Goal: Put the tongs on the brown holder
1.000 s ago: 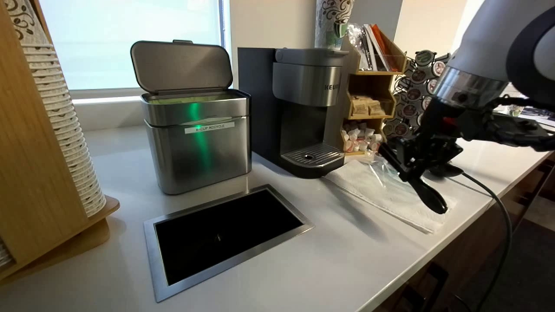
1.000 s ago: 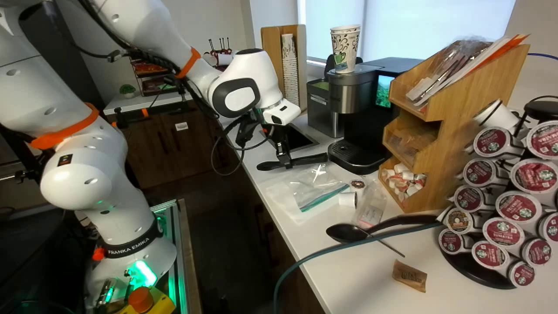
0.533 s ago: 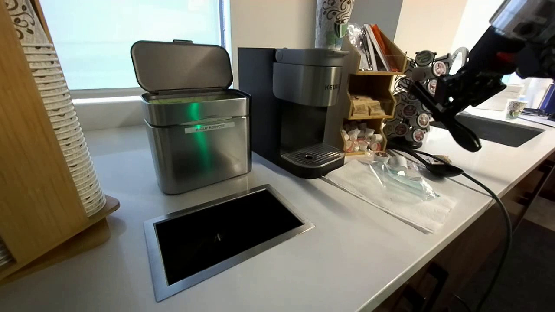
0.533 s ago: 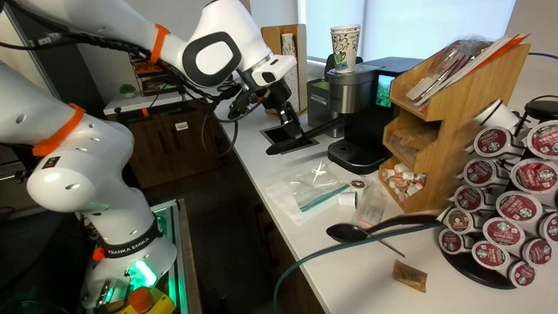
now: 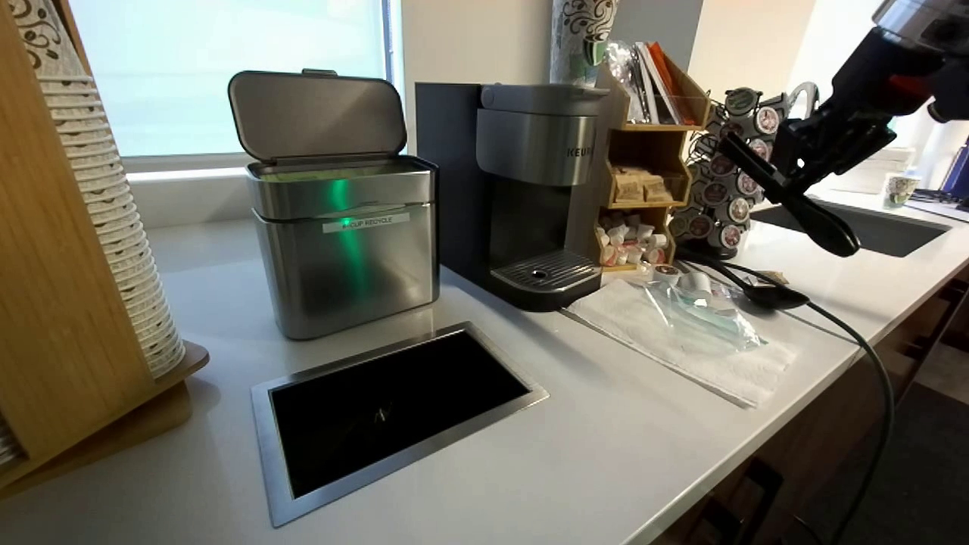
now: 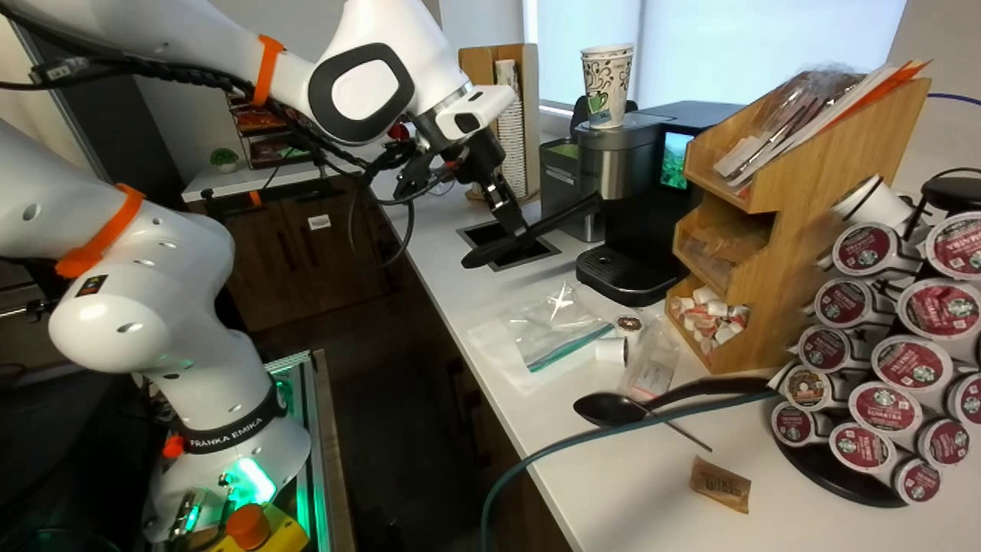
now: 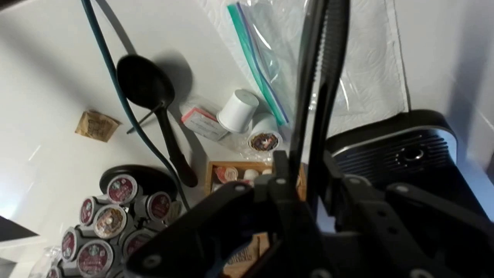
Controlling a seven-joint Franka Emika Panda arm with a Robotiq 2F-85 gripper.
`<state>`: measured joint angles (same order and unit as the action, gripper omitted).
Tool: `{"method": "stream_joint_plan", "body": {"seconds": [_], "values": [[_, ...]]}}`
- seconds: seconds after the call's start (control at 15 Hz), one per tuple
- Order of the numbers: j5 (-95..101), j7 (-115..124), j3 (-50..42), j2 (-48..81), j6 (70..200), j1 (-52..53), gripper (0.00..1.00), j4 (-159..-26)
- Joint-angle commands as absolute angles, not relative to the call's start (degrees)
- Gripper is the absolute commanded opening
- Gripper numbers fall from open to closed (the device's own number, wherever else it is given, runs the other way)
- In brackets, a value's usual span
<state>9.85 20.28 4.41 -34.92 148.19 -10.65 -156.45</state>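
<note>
The long black tongs (image 5: 829, 225) are held in the air above the counter. My gripper (image 5: 789, 180) is shut on them near their middle. In an exterior view the tongs (image 6: 569, 217) slant up towards the coffee machine, clear of the counter, under my gripper (image 6: 519, 230). In the wrist view the two narrow arms of the tongs (image 7: 335, 50) run up between the fingers of my gripper (image 7: 307, 160). The brown wooden holder (image 6: 812, 238) stands beside the coffee machine, apart from the tongs. It also shows in an exterior view (image 5: 676, 184), and partly behind the gripper in the wrist view (image 7: 235, 164).
The coffee machine (image 6: 613, 169) stands beside the holder with paper cups (image 6: 608, 84) on top. A pod rack (image 6: 881, 345) is on the holder's other side. A plastic bag (image 6: 552, 322), a black spoon (image 6: 613, 410) and a cable (image 6: 552, 456) lie on the counter.
My gripper has lifted the tongs from low over the counter. They are now higher, farther from the coffee machine and more tilted. Most of the motion came in the first half second.
</note>
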Motion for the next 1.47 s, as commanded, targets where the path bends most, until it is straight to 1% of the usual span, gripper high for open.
{"method": "stream_joint_plan", "body": {"seconds": [0.0,0.13,0.4,0.53,0.6,0.8,0.87,0.93,1.0,1.27,1.4], "values": [[12.5,18.5,6.3,-27.6,153.3,-13.2,0.06,-148.9],[14.8,14.5,6.0,-22.9,154.9,-14.0,0.06,-143.7],[20.6,4.6,3.5,-14.5,153.9,-13.8,0.06,-133.0],[27.6,9.4,4.7,-12.2,155.7,-16.6,0.06,-129.1],[22.7,7.2,2.5,-15.6,154.1,-13.1,0.22,-133.2],[26.3,8.1,2.2,-12.5,154.6,-14.1,0.22,-129.2],[30.2,12.9,3.4,-12.1,157.0,-15.6,0.06,-129.4],[29.5,14.4,3.1,-11.3,158.6,-15.4,0.06,-128.2],[30.2,16.6,4.8,-10.5,161.0,-17.6,0.06,-126.8],[36.0,23.2,5.7,-6.1,168.5,-20.7,0.06,-117.4],[36.7,25.8,5.4,-3.7,167.6,-21.5,0.06,-112.7]]}}
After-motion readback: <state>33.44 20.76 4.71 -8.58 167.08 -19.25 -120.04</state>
